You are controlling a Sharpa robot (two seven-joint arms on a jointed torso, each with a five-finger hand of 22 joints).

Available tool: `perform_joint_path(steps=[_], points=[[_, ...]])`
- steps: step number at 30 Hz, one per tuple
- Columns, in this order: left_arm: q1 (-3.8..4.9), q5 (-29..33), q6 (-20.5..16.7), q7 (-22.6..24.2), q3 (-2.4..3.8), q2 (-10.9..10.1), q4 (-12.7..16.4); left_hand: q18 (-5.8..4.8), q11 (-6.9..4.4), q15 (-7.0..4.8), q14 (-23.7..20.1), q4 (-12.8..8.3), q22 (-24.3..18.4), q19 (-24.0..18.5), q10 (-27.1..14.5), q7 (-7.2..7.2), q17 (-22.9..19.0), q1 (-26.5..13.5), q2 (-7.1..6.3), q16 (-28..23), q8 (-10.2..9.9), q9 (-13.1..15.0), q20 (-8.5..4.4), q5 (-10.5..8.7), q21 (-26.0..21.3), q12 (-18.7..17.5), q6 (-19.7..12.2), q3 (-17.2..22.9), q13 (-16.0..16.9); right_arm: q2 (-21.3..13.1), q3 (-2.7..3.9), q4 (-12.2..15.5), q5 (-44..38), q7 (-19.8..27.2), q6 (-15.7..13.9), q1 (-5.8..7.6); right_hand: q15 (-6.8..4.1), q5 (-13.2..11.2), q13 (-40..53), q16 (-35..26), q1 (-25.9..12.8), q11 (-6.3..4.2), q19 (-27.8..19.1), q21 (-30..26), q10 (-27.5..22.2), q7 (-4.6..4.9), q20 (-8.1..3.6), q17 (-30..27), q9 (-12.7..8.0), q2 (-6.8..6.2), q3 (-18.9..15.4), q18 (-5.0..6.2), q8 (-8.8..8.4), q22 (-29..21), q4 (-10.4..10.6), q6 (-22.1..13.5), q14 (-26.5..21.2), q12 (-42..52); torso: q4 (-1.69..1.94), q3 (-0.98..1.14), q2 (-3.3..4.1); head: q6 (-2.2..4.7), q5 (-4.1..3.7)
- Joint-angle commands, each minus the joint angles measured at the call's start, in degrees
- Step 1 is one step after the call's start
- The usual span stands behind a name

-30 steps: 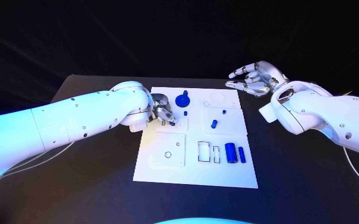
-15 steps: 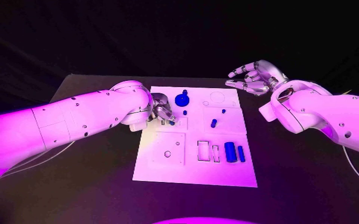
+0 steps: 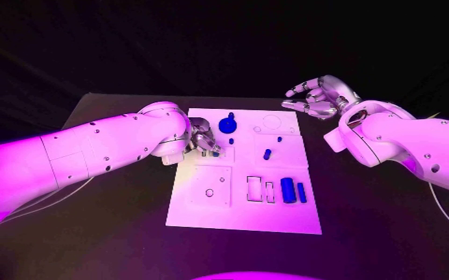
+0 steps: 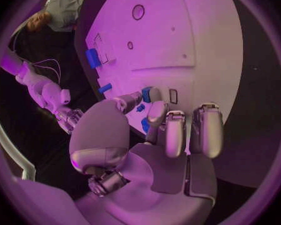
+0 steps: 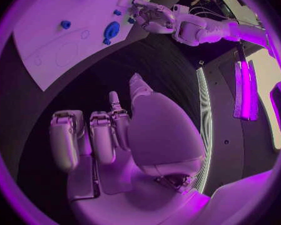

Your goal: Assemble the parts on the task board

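Note:
The white task board (image 3: 243, 215) lies mid-table. My left hand (image 3: 201, 140) rests over its left edge and pinches a small blue part (image 3: 216, 153) between thumb and a finger; the left wrist view shows that part (image 4: 149, 93) at the fingertips, just above the board (image 4: 197, 35). My right hand (image 3: 318, 98) hovers off the board's far right corner, fingers apart and holding nothing. A round blue part (image 3: 228, 124) stands at the board's far side. Two small blue pieces (image 3: 266, 154) lie mid-board. A thick blue cylinder (image 3: 288, 190) and a thinner one (image 3: 301, 192) lie near the right edge.
Rectangular slots (image 3: 254, 189) and a square plate with a hole (image 3: 211, 186) mark the board's near half. A circular outline (image 3: 272, 122) sits at the far right of the board. Black table (image 3: 112, 228) surrounds the board on all sides.

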Motion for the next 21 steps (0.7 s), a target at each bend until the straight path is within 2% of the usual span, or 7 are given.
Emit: perform_joint_path(steps=[1, 7, 17, 21], points=[[-0.02, 0.6, 0.9, 0.4, 0.01, 0.1, 0.0, -0.44, -0.03, -0.19, 6.1, 0.1, 4.2, 0.1, 0.2, 0.19, 15.1, -0.6, 0.09, 0.2, -0.3, -0.1, -0.04, 0.02, 0.2, 0.3, 0.0, -0.4, 0.1, 0.0, 0.01, 0.1, -0.1, 0.8, 0.2, -0.04, -0.49, -0.3, 8.7, -0.4, -0.7, -0.24, 3.6, -0.4, 0.2, 0.02, -0.31, 11.1, 0.1, 0.08, -0.3, 0.40, 0.37, 11.7, 0.0, -0.3, 5.1, -0.2, 0.02, -0.03, 0.00, 0.04, 0.02], [-0.02, 0.6, 0.8, 0.4, 0.00, 0.1, -0.2, -0.44, 0.00, -0.17, 6.1, 1.3, 4.2, 0.1, 0.2, 0.23, 15.1, -0.6, -0.07, 0.2, -0.4, -0.2, -0.02, 0.02, 0.2, 0.3, 0.1, -2.6, 0.1, 0.0, 0.01, 0.1, -0.2, 0.7, 0.0, -0.04, -0.49, -0.3, 8.7, -0.4, -0.9, -0.24, 3.6, -0.4, 0.2, 0.01, -0.31, 11.1, 0.1, 0.08, -0.4, 0.41, 0.43, 11.7, 0.1, -0.3, 5.1, -0.2, -0.02, -0.05, 0.01, 0.15, 0.00], [-0.03, 0.5, 0.4, 0.5, 0.04, -0.6, 0.1, -0.42, 0.00, -0.17, 6.1, 1.9, 4.2, 0.1, 0.2, 0.23, 15.1, -0.5, -0.14, 0.2, -0.4, -0.2, -0.01, 0.02, 0.2, 0.3, 0.1, -3.6, 0.2, -0.1, 0.01, 0.0, -0.2, 0.6, -0.2, -0.04, -0.49, -0.3, 8.7, -0.4, -1.1, -0.25, 3.6, -0.4, 0.2, 0.01, -0.32, 11.1, 0.1, 0.08, -0.5, 0.39, 0.47, 11.7, 0.1, -0.3, 5.1, -0.2, -0.02, -0.07, -0.02, 0.19, 0.04], [-0.02, 0.5, 0.2, 0.4, 0.23, -1.1, 0.7, -0.42, 0.01, -0.16, 6.1, 2.5, 4.2, 0.1, 0.2, 0.24, 15.1, -0.4, -0.32, 0.2, -0.5, -0.3, -0.01, 0.02, 0.1, 0.3, 0.2, -4.7, 0.1, -0.1, 0.01, -0.1, -0.2, 0.6, -0.2, -0.06, -0.49, -0.3, 8.7, -0.4, -1.3, -0.25, 3.6, -0.4, 0.2, 0.01, -0.32, 11.1, 0.1, 0.09, -0.6, 0.40, 0.52, 11.7, 0.1, -0.4, 5.1, -0.2, -0.02, -0.06, -0.01, 0.31, 0.03]])
